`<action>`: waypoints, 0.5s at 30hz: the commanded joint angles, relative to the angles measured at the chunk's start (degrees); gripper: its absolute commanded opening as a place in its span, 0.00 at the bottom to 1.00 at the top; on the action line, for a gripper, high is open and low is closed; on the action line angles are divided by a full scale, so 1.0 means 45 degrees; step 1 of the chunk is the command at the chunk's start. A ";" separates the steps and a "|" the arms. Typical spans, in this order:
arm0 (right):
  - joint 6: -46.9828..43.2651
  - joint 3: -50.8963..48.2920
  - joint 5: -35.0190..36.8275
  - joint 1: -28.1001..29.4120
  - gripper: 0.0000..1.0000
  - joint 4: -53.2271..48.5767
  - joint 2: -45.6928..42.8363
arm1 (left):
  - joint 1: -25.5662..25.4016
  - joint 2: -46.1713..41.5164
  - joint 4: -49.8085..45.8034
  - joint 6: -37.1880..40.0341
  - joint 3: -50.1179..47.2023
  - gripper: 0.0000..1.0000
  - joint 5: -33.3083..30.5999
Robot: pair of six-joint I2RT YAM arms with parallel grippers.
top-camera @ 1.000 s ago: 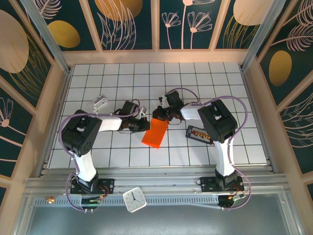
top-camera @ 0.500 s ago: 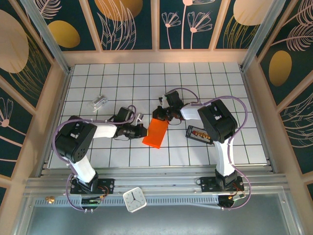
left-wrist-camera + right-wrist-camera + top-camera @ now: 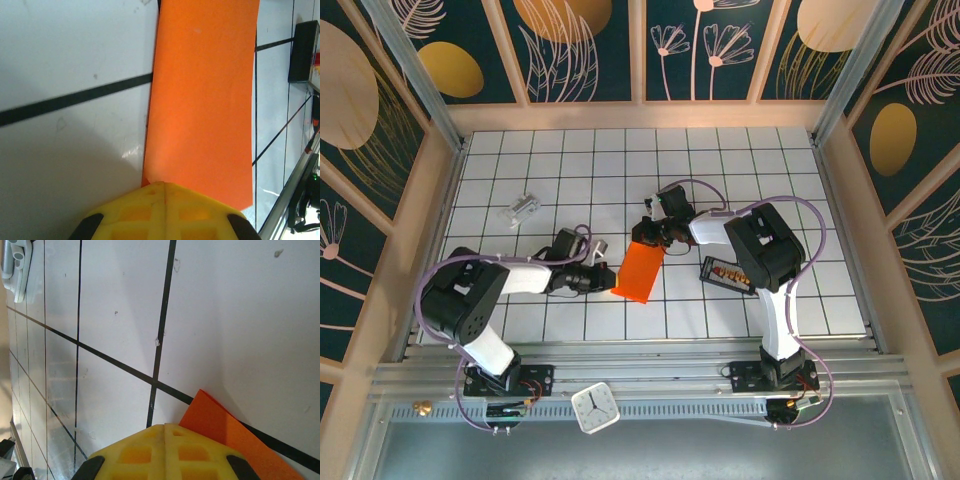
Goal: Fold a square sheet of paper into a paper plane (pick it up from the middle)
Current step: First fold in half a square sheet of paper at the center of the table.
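Orange paper is sitting at the heart of my view: the square sheet of paper is lying flat on the desk as a long, narrow folded band. It is resting near the middle of the white grid and leaning slightly off the grid lines.

From overhead, the left jaws are reaching in at the band's lower left edge. Through the left wrist camera I am seeing them pressed fully together, their yellow fingertips meeting along a single seam. The sheet is running away from under those tips. I cannot tell whether any paper is pinched between them or merely lying beneath.

The right jaws are sitting at the band's far end, likewise closed tight. In the right wrist view a corner of the sheet is poking out just beside the yellow fingertips, and again I cannot tell whether it is gripped.

Further out, a small black tray is lying near the paper's right side, by the right arm. A silvery-white block is resting well apart, toward the upper left.
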 commanded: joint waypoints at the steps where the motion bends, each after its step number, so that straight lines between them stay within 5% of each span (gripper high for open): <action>1: -0.0462 -0.0333 0.1719 -0.0162 0.00 -0.1804 0.0787 | -0.0162 0.0116 -0.3161 -0.0398 -0.1027 0.00 0.0016; 15: -0.0518 -0.0240 0.1720 -0.0179 0.00 -0.1824 0.0892 | -0.0368 -0.1231 -0.3034 -0.1688 -0.2205 0.00 -0.0538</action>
